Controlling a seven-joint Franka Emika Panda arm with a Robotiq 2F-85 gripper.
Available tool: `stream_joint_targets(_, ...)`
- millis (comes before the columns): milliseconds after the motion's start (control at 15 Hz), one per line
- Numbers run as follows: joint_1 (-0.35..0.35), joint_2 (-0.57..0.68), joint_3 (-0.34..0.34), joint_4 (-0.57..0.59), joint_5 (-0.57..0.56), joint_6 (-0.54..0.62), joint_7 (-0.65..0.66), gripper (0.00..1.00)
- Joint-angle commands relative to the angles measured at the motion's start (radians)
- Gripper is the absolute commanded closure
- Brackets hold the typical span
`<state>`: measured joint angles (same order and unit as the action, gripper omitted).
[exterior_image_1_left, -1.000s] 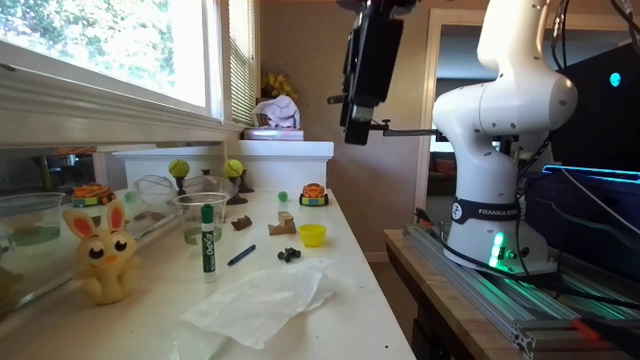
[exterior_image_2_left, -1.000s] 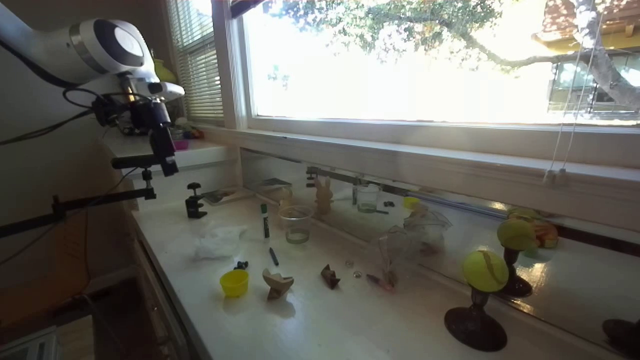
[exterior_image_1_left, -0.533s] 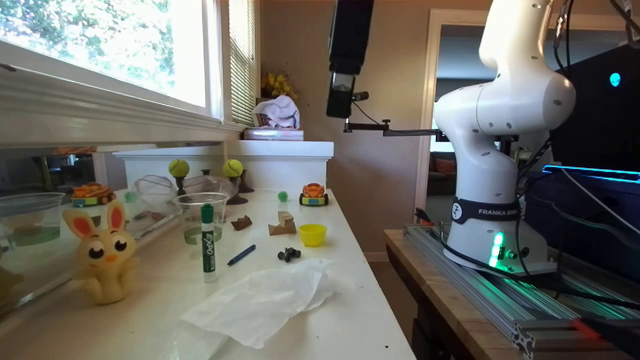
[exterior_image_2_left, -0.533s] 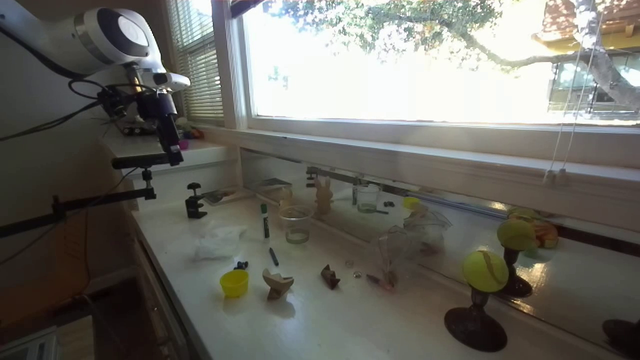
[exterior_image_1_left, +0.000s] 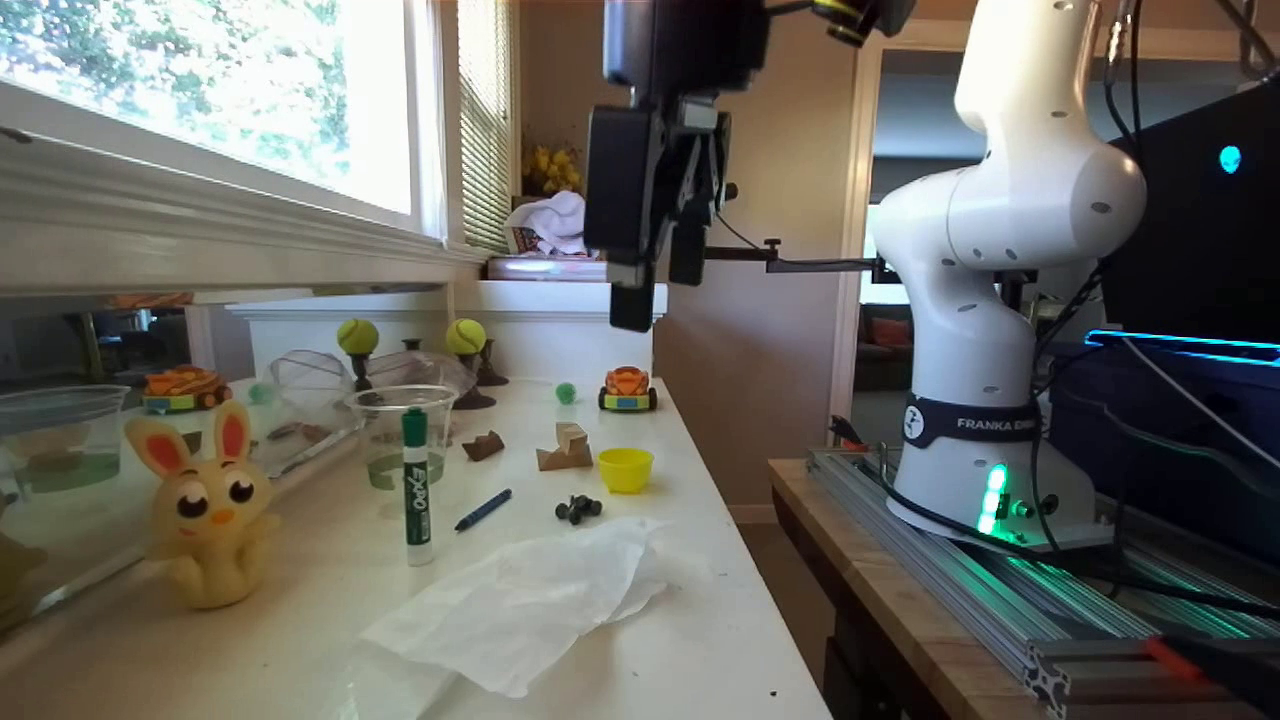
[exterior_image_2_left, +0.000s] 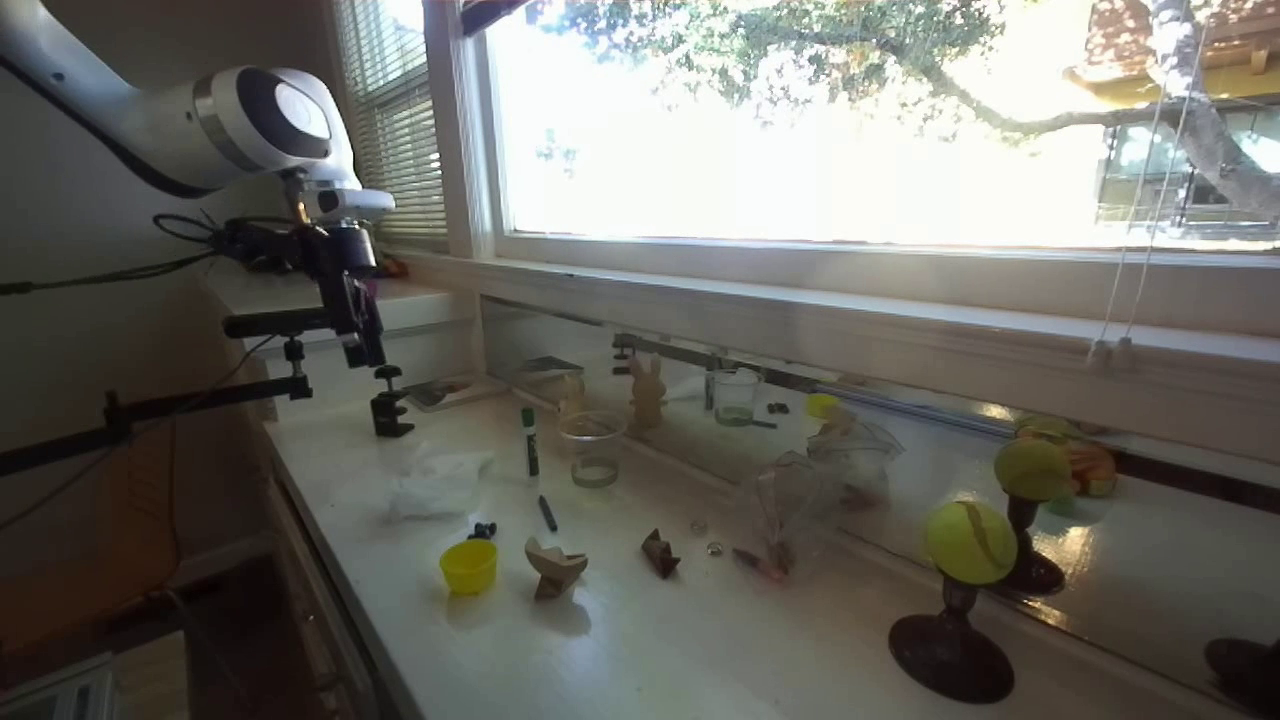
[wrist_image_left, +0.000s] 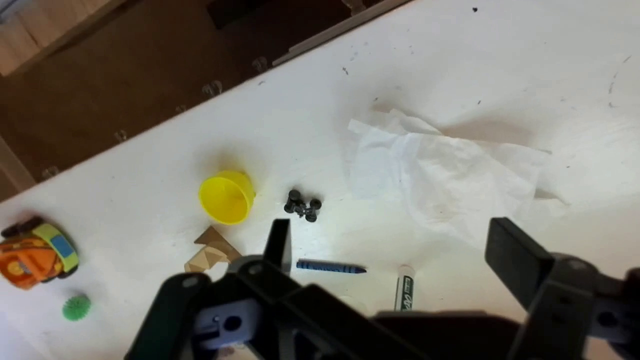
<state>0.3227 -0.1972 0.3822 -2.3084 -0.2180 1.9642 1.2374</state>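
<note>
Gripper spread and empty above the counter, I judge any descent best made slowly, clear of the upright marker.

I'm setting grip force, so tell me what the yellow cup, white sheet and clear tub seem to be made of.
Yellow cup: likely smooth plastic, from its even colour. White sheet: probably matte tissue or thin paper, given its wrinkles. Clear tub: probably glossy plastic, see-through with a bright rim; glass possible.

Gripper lower, turned, fingers now seen apart; orange car now lined up below it in an exterior view.
</note>
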Motion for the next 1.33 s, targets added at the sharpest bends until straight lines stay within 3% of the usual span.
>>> stream_joint_targets(0, -0.021, 0.047, 0.003, -0.019, 0.061, 0.067, 0.153, 0.00)
stream_joint_targets(400, -0.021, 0.072, -0.020, -0.114, 0.182, 0.287, 0.305, 0.00)
stream_joint_targets(800, -0.014, 0.149, -0.009, -0.134, 0.114, 0.456, 0.321, 0.00)
stream_joint_targets(1000, -0.011, 0.177, -0.014, -0.127, 0.090, 0.479, 0.322, 0.00)
stream_joint_targets(1267, -0.012, 0.118, -0.023, -0.144, 0.077, 0.361, 0.387, 0.00)
